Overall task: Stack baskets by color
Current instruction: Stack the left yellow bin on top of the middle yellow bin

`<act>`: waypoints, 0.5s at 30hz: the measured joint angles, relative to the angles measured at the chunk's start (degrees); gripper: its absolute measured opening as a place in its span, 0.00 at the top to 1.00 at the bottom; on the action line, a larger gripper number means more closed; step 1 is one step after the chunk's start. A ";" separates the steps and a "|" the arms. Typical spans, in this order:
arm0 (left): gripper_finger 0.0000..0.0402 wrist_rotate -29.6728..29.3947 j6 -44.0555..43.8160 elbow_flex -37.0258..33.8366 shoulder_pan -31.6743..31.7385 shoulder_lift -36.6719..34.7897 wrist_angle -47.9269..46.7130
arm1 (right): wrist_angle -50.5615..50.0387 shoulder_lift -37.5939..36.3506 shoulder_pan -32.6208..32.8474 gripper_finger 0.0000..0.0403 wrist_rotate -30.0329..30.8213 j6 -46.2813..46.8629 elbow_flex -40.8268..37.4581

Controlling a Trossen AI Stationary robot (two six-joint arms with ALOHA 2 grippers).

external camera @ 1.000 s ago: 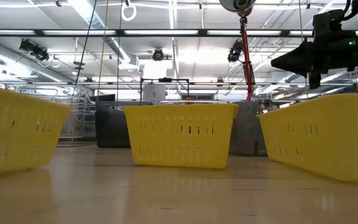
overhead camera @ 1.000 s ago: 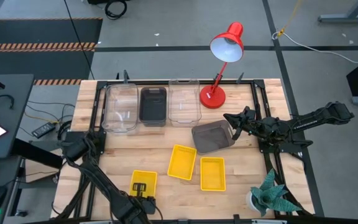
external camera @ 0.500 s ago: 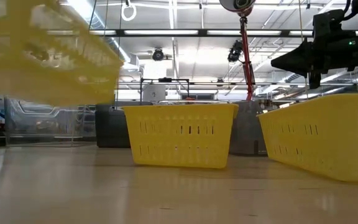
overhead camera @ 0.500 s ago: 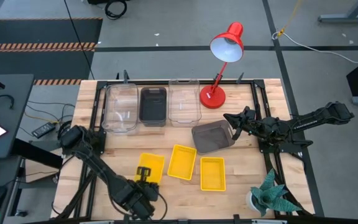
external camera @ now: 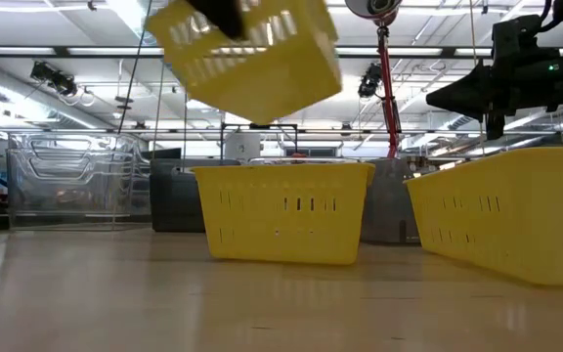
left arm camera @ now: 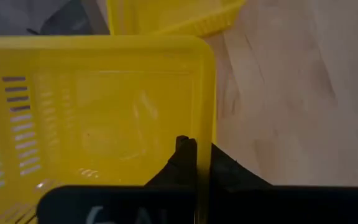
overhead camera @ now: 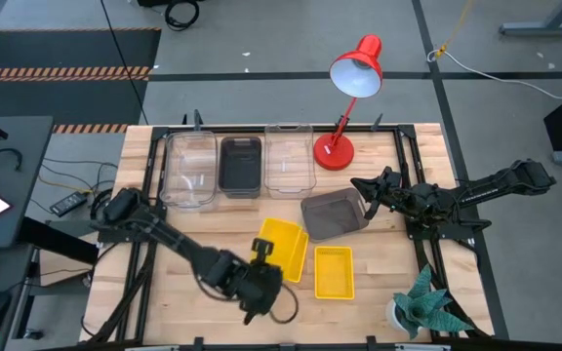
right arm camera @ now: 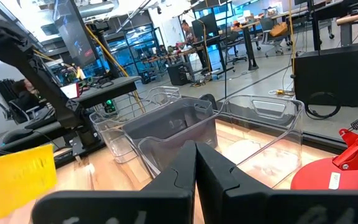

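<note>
On the pale wooden surface [overhead camera: 193, 239], a red desk lamp [overhead camera: 349, 83] stands at the one o'clock edge, a potted green plant [overhead camera: 425, 304] at five o'clock. Along the far side sit a clear plastic basket [overhead camera: 188, 168], a dark grey basket [overhead camera: 241, 163] and a second clear plastic basket [overhead camera: 289, 158], side by side. A tilted dark grey basket [overhead camera: 332, 214] lies just beside the right pincer [overhead camera: 361, 188], whose fingers are together on nothing. The left pincer [overhead camera: 262, 250] is clamped on the rim of a slotted yellow plastic basket [overhead camera: 279, 237], held tilted in the air over a second yellow basket [external camera: 281, 210] near centre. A third yellow basket [overhead camera: 333, 270] rests at four o'clock of it.
</note>
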 joint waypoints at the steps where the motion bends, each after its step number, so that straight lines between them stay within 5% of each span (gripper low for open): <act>1: 0.99 1.19 0.63 0.00 0.83 0.03 0.92 | 0.00 0.00 0.00 0.97 0.00 0.00 -0.02; 15: 0.99 9.42 -0.96 -0.03 4.74 5.75 5.26 | 0.18 0.00 0.00 0.97 0.01 0.02 -0.02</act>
